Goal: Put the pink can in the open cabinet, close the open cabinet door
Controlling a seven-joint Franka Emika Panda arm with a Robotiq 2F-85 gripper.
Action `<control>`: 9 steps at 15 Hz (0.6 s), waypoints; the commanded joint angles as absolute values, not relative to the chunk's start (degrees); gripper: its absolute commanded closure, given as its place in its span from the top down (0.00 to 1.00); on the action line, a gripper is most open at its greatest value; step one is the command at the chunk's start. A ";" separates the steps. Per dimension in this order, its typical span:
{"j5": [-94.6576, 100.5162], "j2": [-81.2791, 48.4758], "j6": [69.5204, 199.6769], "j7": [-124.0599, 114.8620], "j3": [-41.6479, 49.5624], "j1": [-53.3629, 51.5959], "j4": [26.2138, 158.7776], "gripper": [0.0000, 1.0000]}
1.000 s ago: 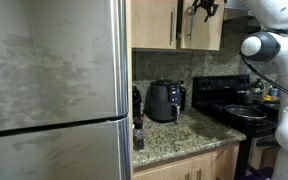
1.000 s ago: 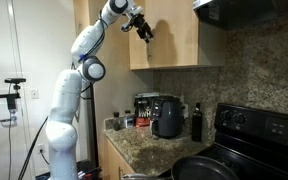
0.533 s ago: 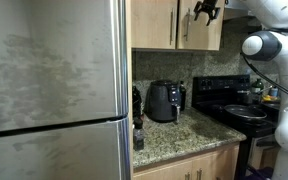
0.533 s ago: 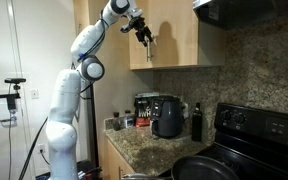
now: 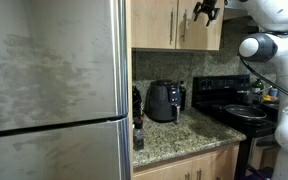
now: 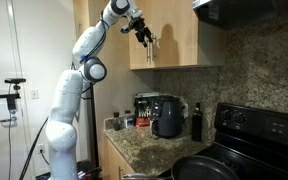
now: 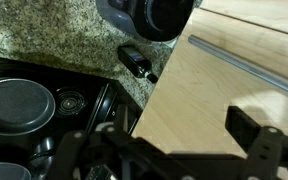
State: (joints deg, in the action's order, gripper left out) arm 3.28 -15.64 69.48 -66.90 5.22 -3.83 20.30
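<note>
My gripper (image 5: 206,10) is high up against the front of the cabinet (image 6: 179,40). In the wrist view the two dark fingers (image 7: 256,138) stand wide apart, released, with nothing between them. Only bare wood shows in the gap.

That wood is the cabinet door (image 7: 214,95), which lies right in front of the jaws and fills the space between them. Its slim metal handle (image 7: 246,68) runs slantwise just beyond the fingertips, clear of them. In an exterior view the door (image 5: 202,30) looks flush with the panel beside it, so I read it as shut. I cannot pick out the pink can in any view.

Everything else sits far beneath the jaws:
- The black air fryer (image 7: 152,15) stands on the speckled granite counter (image 7: 44,35).
- A dark bottle (image 7: 134,60) stands just beside the air fryer, toward the stove (image 7: 19,105).
- A dark pan (image 6: 199,168) rests on the stove top.
- Some small items near the counter's far end are too small for me to name.

The big steel fridge (image 5: 54,90) stands off to one side of the jaws, past the neighbouring door. A range hood (image 6: 219,10) hangs at about the jaws' height on the other side. Nothing stands between the jaws and the door face. The white arm (image 6: 79,50) rises from the floor beside the counter.
</note>
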 commanded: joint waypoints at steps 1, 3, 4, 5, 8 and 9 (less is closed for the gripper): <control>4.13 -17.21 73.76 -67.87 4.81 -3.48 20.43 1.00; 3.84 -17.42 75.11 -69.40 4.79 -3.38 20.62 1.00; 4.12 -17.35 75.37 -70.20 4.97 -3.45 20.63 1.00; 4.29 -17.15 76.13 -70.50 5.16 -3.13 20.64 1.00; 4.02 -16.98 75.03 -70.83 4.87 -2.81 20.58 1.00; 3.99 -16.68 74.98 -71.04 4.92 -2.27 20.58 1.00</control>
